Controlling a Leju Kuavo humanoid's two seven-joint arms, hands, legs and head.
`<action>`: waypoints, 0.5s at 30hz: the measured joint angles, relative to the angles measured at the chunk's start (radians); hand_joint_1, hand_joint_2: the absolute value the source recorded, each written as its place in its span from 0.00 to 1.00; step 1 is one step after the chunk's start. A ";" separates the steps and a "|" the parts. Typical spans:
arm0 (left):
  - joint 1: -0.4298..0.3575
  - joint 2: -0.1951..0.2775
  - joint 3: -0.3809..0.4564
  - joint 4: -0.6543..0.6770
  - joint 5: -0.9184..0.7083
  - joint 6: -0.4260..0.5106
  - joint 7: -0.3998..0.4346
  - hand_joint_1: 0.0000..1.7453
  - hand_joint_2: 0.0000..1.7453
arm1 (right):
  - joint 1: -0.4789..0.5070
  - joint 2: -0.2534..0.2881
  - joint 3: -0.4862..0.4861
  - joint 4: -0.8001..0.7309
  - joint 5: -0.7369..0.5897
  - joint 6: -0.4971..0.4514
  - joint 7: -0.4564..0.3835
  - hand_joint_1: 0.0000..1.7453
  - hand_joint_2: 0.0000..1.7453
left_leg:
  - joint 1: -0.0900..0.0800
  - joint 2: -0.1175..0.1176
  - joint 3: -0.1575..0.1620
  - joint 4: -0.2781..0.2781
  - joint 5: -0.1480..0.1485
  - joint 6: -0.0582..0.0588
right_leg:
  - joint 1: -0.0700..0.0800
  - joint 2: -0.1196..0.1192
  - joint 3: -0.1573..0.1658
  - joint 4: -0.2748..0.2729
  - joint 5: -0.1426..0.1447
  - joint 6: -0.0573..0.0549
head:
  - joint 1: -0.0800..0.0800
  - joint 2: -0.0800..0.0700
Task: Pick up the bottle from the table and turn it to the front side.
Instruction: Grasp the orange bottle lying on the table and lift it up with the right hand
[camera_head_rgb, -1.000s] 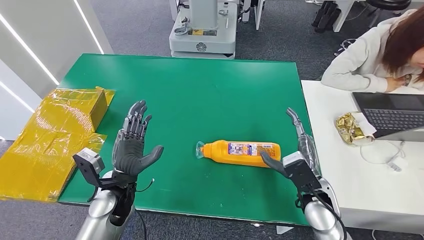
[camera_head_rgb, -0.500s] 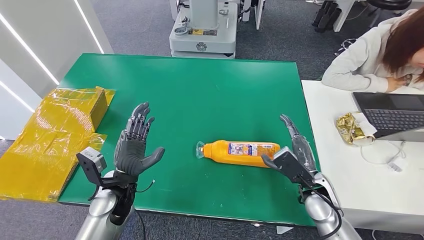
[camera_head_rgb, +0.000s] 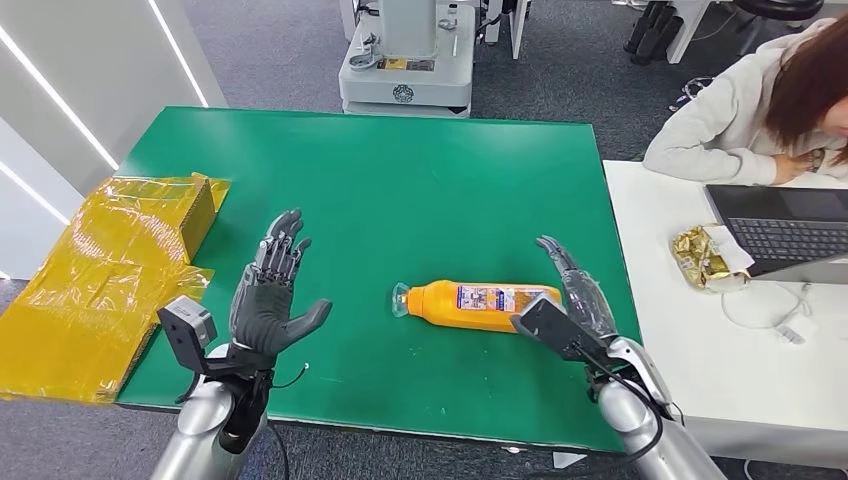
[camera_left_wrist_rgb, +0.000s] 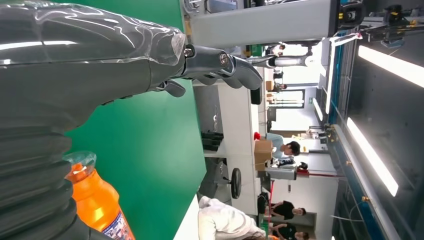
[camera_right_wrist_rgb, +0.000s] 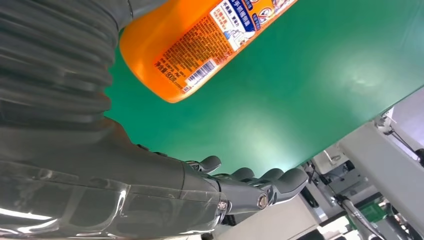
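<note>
An orange bottle with a printed label lies on its side on the green table, its clear cap pointing toward my left hand. My right hand is open at the bottle's base end, fingers stretched past its far side, thumb near the base. The right wrist view shows the bottle close beside the open right hand, with nothing gripped. My left hand hovers open, palm facing the bottle, well apart from the cap. In the left wrist view the bottle lies by my left hand.
A yellow foil-wrapped box lies at the table's left edge. On a white desk to the right sit a laptop and a gold wrapper, where a person is seated. A robot base stands beyond the table.
My right hand has moved inward toward the bottle's base and turned, its fingers now reaching along the far side. The left hand has shifted slightly. The bottle has not moved.
</note>
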 joint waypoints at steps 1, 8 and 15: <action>0.003 0.000 0.000 0.000 -0.002 0.000 0.001 0.00 1.00 | -0.004 0.000 0.003 0.001 0.007 -0.001 0.000 0.00 1.00 | 0.000 0.000 0.000 0.000 0.000 0.000 | 0.000 0.000 0.000 0.000 0.000 0.000 | 0.000 0.000; 0.009 0.000 0.000 0.000 -0.006 -0.010 0.007 0.00 1.00 | -0.084 0.000 0.047 0.028 0.071 0.048 0.030 0.00 1.00 | 0.000 0.000 0.000 0.000 0.001 0.000 | 0.000 0.000 0.000 0.000 0.000 0.000 | 0.000 0.000; 0.009 0.000 0.000 0.000 0.003 -0.020 0.008 0.00 1.00 | -0.182 0.000 0.115 0.104 0.098 0.115 0.049 0.00 1.00 | 0.000 0.000 0.000 0.000 0.001 0.000 | 0.000 0.000 0.000 0.000 0.001 0.000 | 0.000 0.000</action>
